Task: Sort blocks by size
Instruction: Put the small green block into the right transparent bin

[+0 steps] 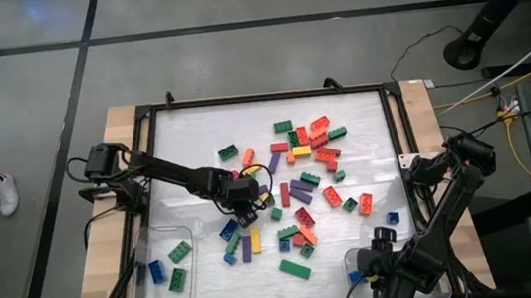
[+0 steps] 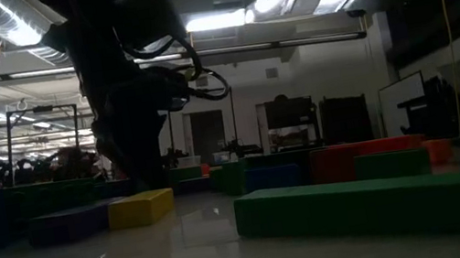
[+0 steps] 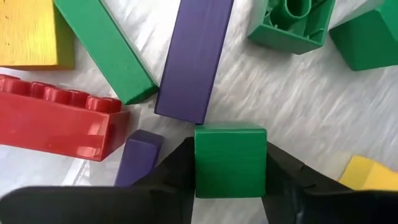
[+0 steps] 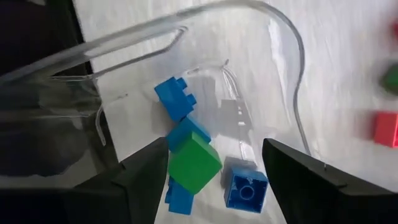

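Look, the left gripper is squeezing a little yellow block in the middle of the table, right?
Not quite. The block between the left gripper's fingers is green, not yellow; the left wrist view shows it clearly. The rest holds: it is a small block, gripped mid-table among the scattered pile.

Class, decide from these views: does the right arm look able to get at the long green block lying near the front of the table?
Probably yes. The right pincer hovers open over its clear tray, the long green block lies alone on the table beside it, and nothing stands between them.
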Available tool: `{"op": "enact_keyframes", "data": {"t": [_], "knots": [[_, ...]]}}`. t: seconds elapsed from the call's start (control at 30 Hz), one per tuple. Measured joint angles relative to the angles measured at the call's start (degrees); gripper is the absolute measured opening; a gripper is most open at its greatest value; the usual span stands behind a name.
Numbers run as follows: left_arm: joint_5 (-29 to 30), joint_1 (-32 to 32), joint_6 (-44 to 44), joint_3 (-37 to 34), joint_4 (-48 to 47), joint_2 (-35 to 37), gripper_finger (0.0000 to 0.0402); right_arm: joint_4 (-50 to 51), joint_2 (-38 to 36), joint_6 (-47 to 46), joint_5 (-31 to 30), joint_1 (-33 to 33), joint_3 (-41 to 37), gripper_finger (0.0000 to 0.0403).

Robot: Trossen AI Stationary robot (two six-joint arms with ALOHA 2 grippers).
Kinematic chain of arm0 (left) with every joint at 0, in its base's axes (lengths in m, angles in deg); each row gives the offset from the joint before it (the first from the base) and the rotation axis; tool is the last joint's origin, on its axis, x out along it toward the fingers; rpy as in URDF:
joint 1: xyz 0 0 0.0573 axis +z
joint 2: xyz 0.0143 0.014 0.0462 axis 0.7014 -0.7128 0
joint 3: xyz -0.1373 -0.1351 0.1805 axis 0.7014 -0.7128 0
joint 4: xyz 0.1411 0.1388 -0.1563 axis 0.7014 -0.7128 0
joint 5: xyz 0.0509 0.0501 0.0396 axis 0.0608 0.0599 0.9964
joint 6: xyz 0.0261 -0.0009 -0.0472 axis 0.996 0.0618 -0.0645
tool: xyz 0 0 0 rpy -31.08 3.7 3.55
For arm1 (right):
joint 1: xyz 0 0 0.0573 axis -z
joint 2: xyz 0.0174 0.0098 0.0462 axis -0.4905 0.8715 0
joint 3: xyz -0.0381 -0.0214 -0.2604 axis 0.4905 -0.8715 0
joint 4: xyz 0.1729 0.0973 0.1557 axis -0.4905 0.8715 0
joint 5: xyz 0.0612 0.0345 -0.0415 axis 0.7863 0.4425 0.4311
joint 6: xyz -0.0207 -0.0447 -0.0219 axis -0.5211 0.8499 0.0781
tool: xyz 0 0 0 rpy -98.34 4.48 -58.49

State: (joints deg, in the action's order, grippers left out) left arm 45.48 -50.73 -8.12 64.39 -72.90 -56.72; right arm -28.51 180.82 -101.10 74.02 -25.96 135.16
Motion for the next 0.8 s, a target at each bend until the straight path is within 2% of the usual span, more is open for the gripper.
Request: {"op": "enact_keyframes", "data": {"t": [0.2,0.27,0.37,0.53,0.6,0.7,0.8], "knots": [[-5.01,0.02,0.74,1.58,-0.12,0.35,0.0115,10.03,-0.11,1.68,-1.81,0.66,5.46,0.0259],[-8.15,0.02,2.01,2.85,0.36,0.88,0.0115,14.32,-0.13,2.37,-5.12,0.68,7.67,0.0259],[-13.66,0.0,4.23,4.48,4.1,1.66,0.0115,17.01,-0.22,6.99,-15.26,0.68,9.28,0.0259],[-24.44,0.0,6.78,6.89,15.05,2.34,0.0126,14.79,-0.21,20.77,-38.63,1.39,9.35,0.0259],[-28.16,-0.02,6.91,7.24,20.85,2.34,0.0127,12.05,-0.09,27.47,-43.83,2.74,9.35,0.0259],[-30.3,-0.02,6.16,7.3,29.01,2.36,0.0126,7.03,-0.02,37.62,-45.05,5.83,9.35,0.0259],[-31.45,-0.08,6.37,7.32,34.76,2.35,0.0127,1.08,-0.02,46.7,-42.32,9.56,9.35,0.0259]]}}
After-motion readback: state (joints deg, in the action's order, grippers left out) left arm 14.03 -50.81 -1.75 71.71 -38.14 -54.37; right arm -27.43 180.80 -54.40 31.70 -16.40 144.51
